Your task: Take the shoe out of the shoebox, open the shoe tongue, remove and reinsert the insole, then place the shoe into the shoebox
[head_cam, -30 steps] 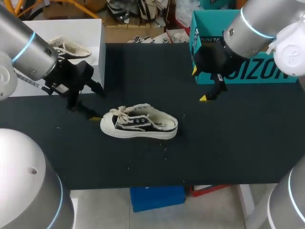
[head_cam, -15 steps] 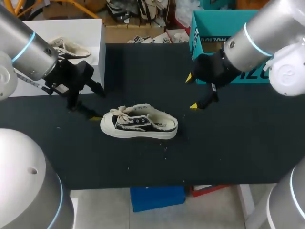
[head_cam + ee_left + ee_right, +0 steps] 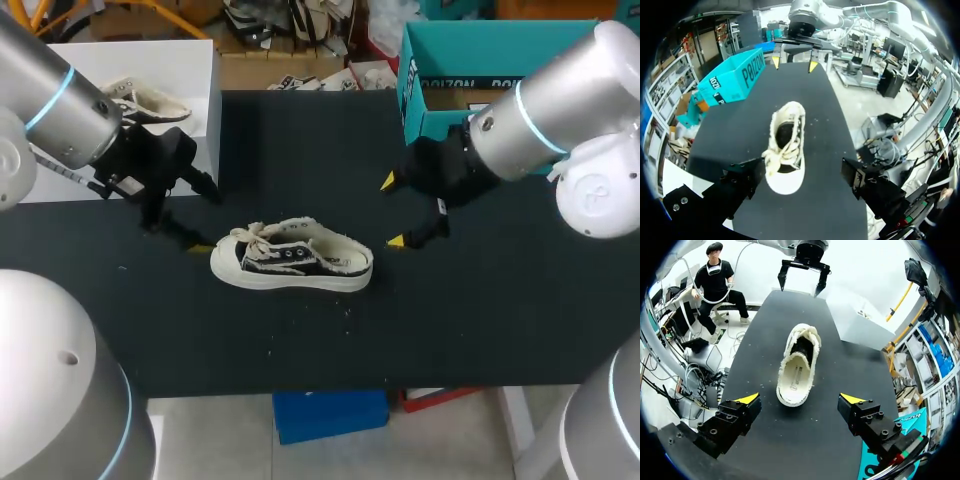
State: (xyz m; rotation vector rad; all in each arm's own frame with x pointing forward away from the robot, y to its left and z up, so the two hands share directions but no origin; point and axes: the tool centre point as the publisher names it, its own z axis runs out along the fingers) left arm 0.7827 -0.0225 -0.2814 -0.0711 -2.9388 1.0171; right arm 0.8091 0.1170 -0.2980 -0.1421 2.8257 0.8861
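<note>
Two hands are over the dark table (image 3: 480, 300), and both are spread wide and hold nothing. A black shoe (image 3: 300, 262) with a white sole and cream laces stands upright on its sole near the middle of the table, outside the teal shoebox (image 3: 440, 90), which sits at the table's far right edge. The left hand (image 3: 207, 222) is well above the table at the shoe's toe end, one yellow tip showing just beside the toe in the head view. In the left wrist view the toe and laces of the shoe (image 3: 787, 145) lie between the open fingers of that hand (image 3: 802, 169), with a gap on each side. The right hand (image 3: 794, 64) shows past the heel, and the shoebox (image 3: 732, 77) is off to one side of it. The right hand (image 3: 391, 211) is between the shoebox and the heel, clear of both. In the right wrist view its fingers (image 3: 800, 399) stand far apart with bare table between them. The shoe (image 3: 797, 370) lies just ahead, heel nearest, with the pale insole (image 3: 795, 377) lying flat inside the open collar. Beyond the toe is the left hand (image 3: 800, 286), also wide open.
</note>
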